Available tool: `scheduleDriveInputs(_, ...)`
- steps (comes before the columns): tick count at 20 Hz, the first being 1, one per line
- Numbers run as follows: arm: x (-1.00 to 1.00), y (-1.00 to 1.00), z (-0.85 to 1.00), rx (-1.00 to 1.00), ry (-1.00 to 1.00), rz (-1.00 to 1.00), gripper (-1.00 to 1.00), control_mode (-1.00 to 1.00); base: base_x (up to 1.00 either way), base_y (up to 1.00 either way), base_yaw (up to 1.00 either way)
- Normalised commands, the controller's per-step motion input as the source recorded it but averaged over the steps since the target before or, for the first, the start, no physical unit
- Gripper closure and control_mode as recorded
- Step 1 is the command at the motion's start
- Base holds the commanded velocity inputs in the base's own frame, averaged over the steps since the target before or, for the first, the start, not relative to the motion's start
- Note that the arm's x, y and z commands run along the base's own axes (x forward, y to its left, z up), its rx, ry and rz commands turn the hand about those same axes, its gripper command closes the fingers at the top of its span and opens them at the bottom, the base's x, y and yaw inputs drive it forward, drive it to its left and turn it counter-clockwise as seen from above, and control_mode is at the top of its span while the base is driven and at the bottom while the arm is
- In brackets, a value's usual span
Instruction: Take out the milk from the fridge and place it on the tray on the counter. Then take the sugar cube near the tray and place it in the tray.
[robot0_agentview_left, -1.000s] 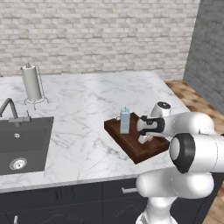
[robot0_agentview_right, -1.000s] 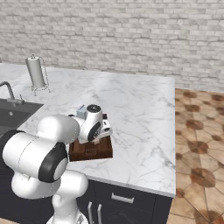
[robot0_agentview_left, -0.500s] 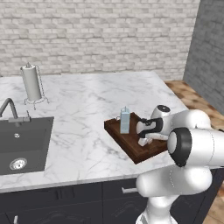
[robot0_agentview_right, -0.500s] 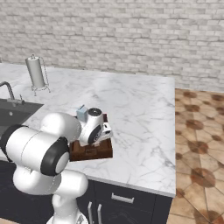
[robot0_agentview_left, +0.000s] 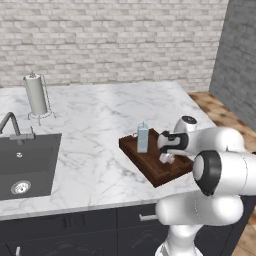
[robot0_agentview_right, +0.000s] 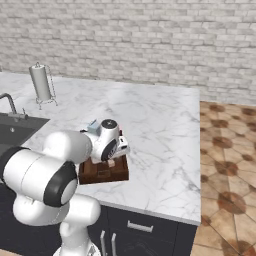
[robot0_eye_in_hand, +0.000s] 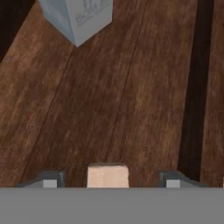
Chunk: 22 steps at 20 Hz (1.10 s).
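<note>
Sugar cube (robot0_eye_in_hand: 107, 176) sits between your spread fingertips (robot0_eye_in_hand: 47, 179), neither pad touching it, so the gripper (robot0_eye_in_hand: 107, 180) is open and it rests loose on the tray (robot0_eye_in_hand: 131, 96). Beside it the milk (robot0_agentview_left: 143, 137) stands upright inside the tray on the counter (robot0_agentview_left: 95, 150). You appear finished; only backing away remains.

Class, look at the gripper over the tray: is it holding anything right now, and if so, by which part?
Nothing is held. The gripper is open, its fingertips standing clear of the sugar cube between them, which sits on the tray.
</note>
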Motion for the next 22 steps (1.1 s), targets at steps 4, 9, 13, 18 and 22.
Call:
scheduleDriveInputs(4,-0.13,0.0,0.64,0.0,-0.02,0.0,-1.0,-1.0,0.0,0.0,0.0)
scheduleDriveInputs(9,-0.48,-0.04,0.93,0.0,-0.14,-0.01,-1.0,-1.0,0.0,0.0,0.0)
scheduleDriveInputs(13,-0.8,-0.02,0.94,0.04,-0.18,-0.14,-1.0,-1.0,0.0,0.0,0.0)
scheduleDriveInputs(18,-0.85,0.0,0.96,0.12,-0.18,-0.25,-1.0,-1.0,0.0,0.0,0.0)
scheduleDriveInputs(22,-0.79,0.0,1.0,0.09,-0.16,-0.02,-1.0,-1.0,0.0,0.0,0.0)
